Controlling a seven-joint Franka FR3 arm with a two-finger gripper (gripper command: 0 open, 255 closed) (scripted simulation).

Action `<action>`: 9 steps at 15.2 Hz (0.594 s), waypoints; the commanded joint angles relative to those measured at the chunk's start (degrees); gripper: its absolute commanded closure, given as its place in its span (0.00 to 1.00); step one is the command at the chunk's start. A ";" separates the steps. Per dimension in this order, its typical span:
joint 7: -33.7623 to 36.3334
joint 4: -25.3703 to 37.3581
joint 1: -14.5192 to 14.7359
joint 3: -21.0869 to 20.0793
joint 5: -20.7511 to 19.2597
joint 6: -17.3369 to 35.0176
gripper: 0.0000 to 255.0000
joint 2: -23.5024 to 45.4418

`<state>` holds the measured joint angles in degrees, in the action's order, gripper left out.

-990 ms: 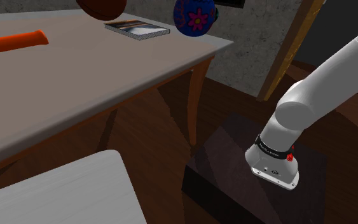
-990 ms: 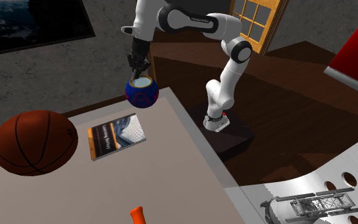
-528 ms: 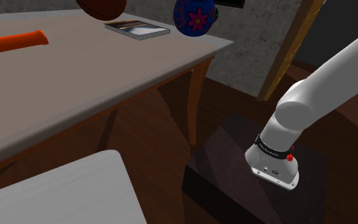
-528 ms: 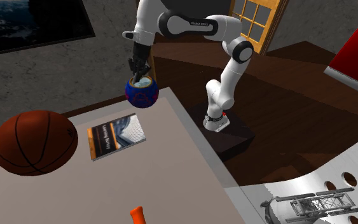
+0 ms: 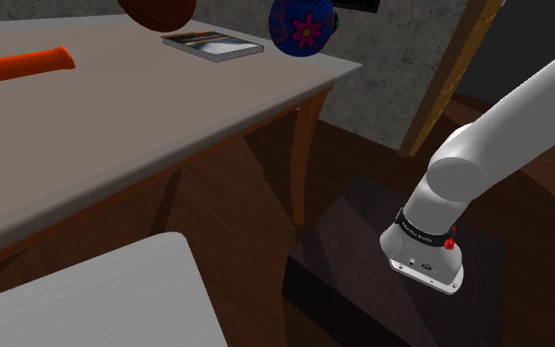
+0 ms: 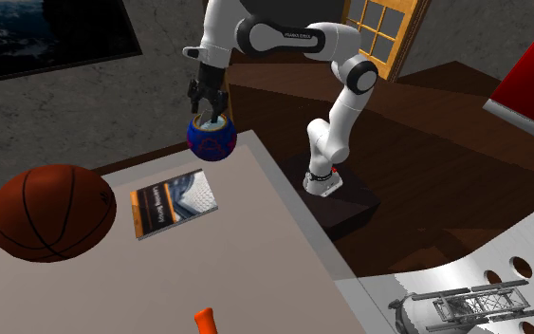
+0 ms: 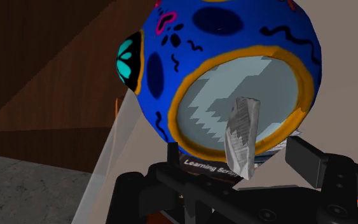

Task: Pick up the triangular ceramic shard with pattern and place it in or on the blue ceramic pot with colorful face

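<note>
The blue pot (image 7: pixel 228 70), painted with coloured patterns and rimmed in orange, stands at the table's far corner (image 6: pixel 211 139) (image 5: pixel 303 26). My gripper (image 6: pixel 208 102) hangs straight over its mouth. In the wrist view the gripper (image 7: pixel 238 167) is open, its fingers (image 7: pixel 308 159) standing well apart. The grey-white patterned shard (image 7: pixel 242 137) sits between them, touching neither, in front of the pot's pale inside.
On the table (image 6: pixel 255 247) lie a book (image 6: pixel 173 202), a basketball (image 6: pixel 51 211) and an orange handle (image 5: pixel 19 65). A perforated metal sheet (image 6: pixel 502 275) is at the second exterior view's lower right. The arm's stand (image 5: pixel 393 286) is on the wooden floor beside the table.
The gripper dipped slightly toward the pot's mouth, then its fingers spread apart and let go of the shard.
</note>
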<state>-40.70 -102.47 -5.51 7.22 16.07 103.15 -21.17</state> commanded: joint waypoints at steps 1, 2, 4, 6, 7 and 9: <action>0.00 0.00 0.00 0.00 0.00 0.00 0.00 0.00; 0.06 1.81 -0.11 0.37 -0.07 -1.89 0.00 -0.03; 0.18 5.75 -0.29 1.15 -0.14 -5.76 0.00 0.18; 0.22 7.42 -0.34 1.49 -0.14 -7.31 0.00 0.36; 0.22 7.41 -0.34 1.48 -0.15 -7.30 0.00 0.35; 0.22 7.42 -0.34 1.49 -0.14 -7.31 0.00 0.36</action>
<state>-40.51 -95.12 -5.85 8.70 15.94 95.95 -20.80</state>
